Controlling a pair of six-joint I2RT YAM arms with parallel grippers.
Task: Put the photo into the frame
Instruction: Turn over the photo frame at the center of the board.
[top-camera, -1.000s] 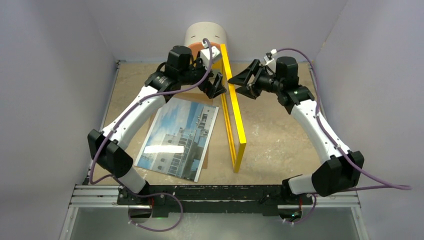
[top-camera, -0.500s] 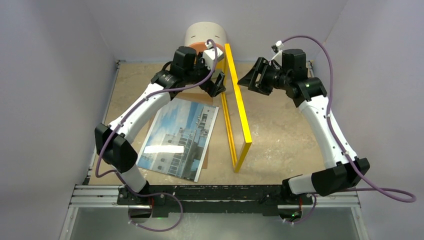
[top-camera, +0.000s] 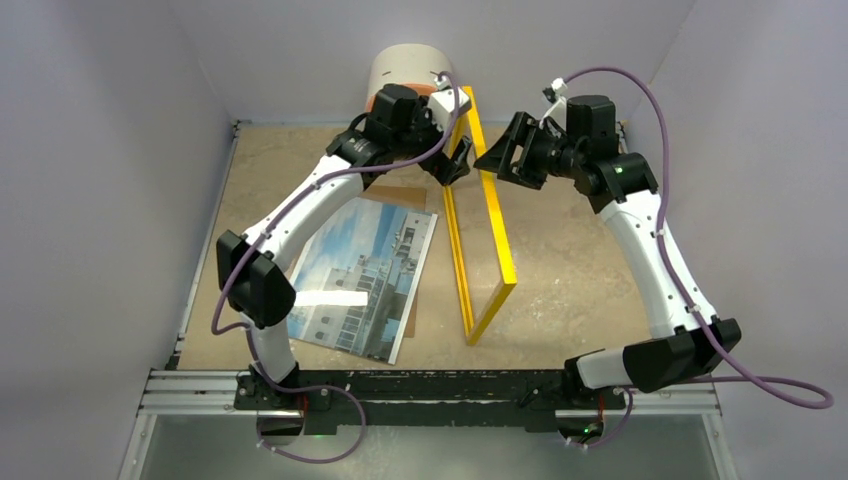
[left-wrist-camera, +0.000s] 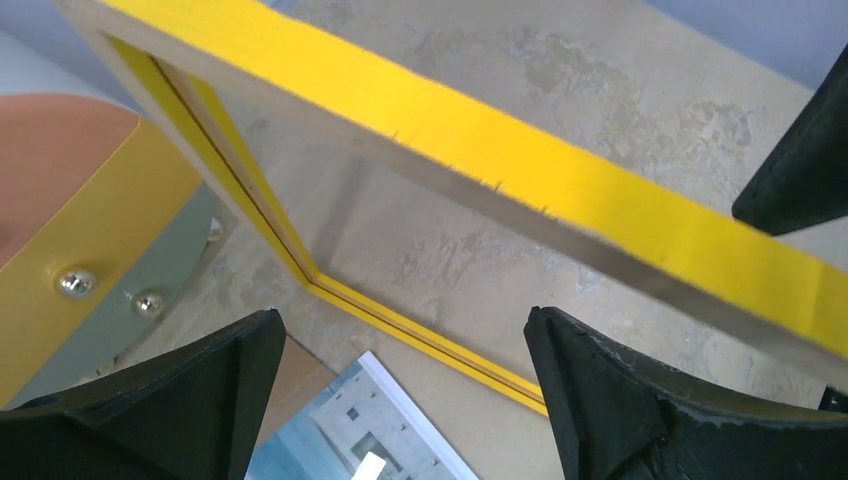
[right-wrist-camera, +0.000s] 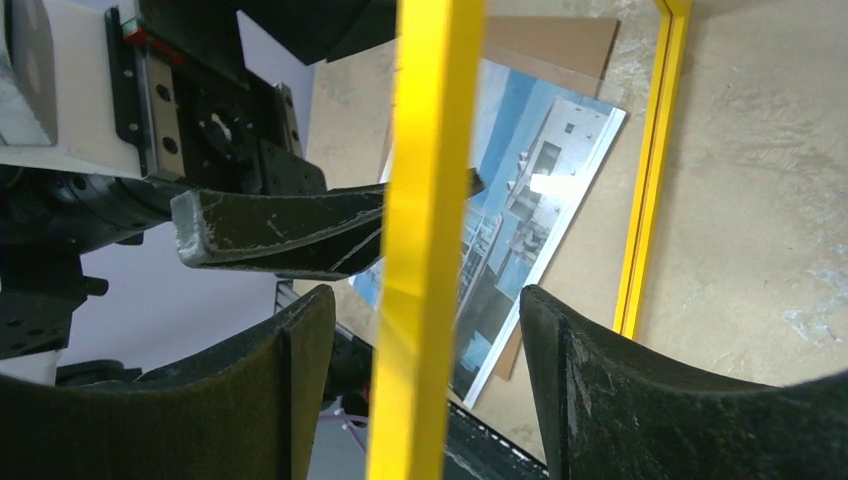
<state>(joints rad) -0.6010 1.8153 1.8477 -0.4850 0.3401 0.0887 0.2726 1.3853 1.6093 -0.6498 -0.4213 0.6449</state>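
The frame (top-camera: 490, 215) stands on one long edge, its top rail leaning right. The photo (top-camera: 355, 280) lies face up on the table to its left. My left gripper (top-camera: 455, 165) hangs open on the frame's left side, near the far end. In the left wrist view that gripper (left-wrist-camera: 402, 320) is wide open and holds nothing, with the frame's top rail (left-wrist-camera: 560, 170) beyond it and the photo's corner (left-wrist-camera: 370, 440) below. My right gripper (right-wrist-camera: 425, 295) is open astride the top rail (right-wrist-camera: 425, 150), with a gap on each side. From above, the right gripper (top-camera: 492, 162) meets the frame from the right.
A brown board (top-camera: 400, 195) lies under the photo's far end. A white cylinder (top-camera: 405, 65) with a copper-coloured top stands at the back wall, just behind the frame. Grey walls close in both sides.
The left gripper has moved right, up to the frame. The frame's top rail has tipped further right. The right gripper rose and drew back a little, and is now still.
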